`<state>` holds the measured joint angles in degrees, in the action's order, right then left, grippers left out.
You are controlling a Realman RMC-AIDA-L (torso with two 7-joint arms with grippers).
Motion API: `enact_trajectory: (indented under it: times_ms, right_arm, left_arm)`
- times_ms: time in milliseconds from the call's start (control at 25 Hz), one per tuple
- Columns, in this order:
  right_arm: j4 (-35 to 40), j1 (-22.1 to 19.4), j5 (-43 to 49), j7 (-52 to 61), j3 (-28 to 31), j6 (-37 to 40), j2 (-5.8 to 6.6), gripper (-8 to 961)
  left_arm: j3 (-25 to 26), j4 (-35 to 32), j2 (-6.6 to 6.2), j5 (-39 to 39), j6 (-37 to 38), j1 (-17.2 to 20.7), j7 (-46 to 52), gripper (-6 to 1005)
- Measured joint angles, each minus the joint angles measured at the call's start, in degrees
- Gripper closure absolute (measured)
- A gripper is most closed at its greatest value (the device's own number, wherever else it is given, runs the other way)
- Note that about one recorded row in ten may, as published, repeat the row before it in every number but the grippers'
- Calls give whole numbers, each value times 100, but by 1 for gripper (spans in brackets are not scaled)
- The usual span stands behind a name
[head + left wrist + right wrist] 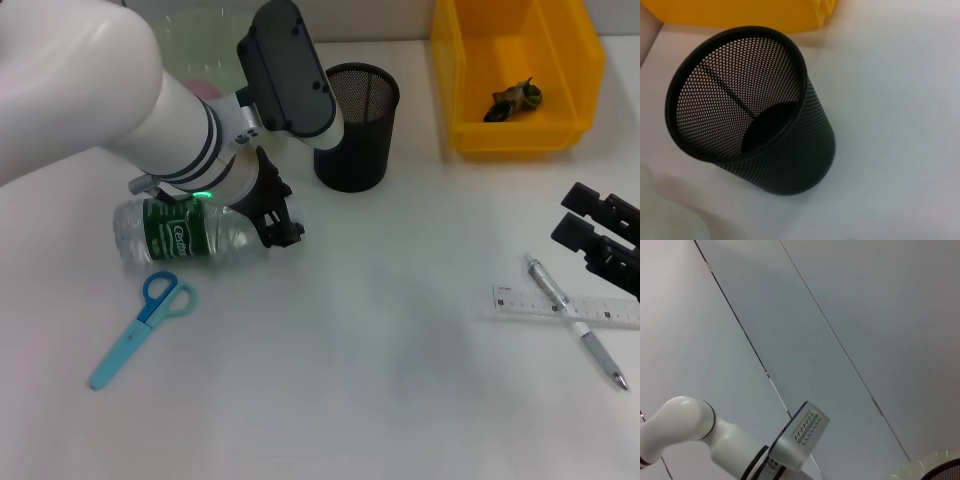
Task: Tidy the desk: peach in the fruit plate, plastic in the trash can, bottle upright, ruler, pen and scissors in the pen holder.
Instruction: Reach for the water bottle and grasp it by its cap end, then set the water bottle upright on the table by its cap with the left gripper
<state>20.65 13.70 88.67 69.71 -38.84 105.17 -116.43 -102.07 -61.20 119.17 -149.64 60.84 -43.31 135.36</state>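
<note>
Left tool (pixel 278 222) was closing around the lying bottle (pixel 185 235) near the tabletop's left edge; it should be tipped upright slowly.

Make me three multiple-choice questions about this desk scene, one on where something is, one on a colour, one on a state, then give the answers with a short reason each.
1. Where do the scissors lie?
A. in the pen holder
B. on the desk, near the bottle
C. in the trash can

2. What colour is the trash can?
A. yellow
B. black
C. green

3. How is the bottle?
A. upright
B. lying on its side
C. in the fruit plate

Answers:
1. B: they lie flat on the desk just in front of the bottle.
2. A: its walls are bright yellow.
3. B: it lies flat, with the left gripper at its end; the pen holder stands behind it.
</note>
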Motion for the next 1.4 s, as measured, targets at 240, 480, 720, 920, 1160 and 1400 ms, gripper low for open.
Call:
enact_trajectory:
  times_ms: [240, 480, 720, 920, 1160, 1400]
  right_arm:
    - [-7, 25, 0, 0, 0, -27, -7, 246]
    - [-9, 35, -21, 0, 0, -45, -3, 247]
    - [-9, 44, -26, 0, 9, -91, 7, 247]
    - [-8, 52, -33, 0, 11, -112, 7, 247]
    - [-8, 102, -40, 0, 42, -136, 7, 247]
    - [-8, 163, -37, -1, 46, -182, 1, 248]
  left_arm:
    - [-6, 72, 0, -29, -28, -73, 88, 513]
    - [-4, 74, 0, -85, -184, -59, 89, 533]
    - [35, -33, 0, -57, -196, -19, 88, 549]
    - [117, -536, -15, -180, -117, 202, 353, 548]
    - [468, -1501, -33, -286, 113, 706, 439, 553]
    - [545, -2087, -37, -291, 218, 1057, 508, 557]
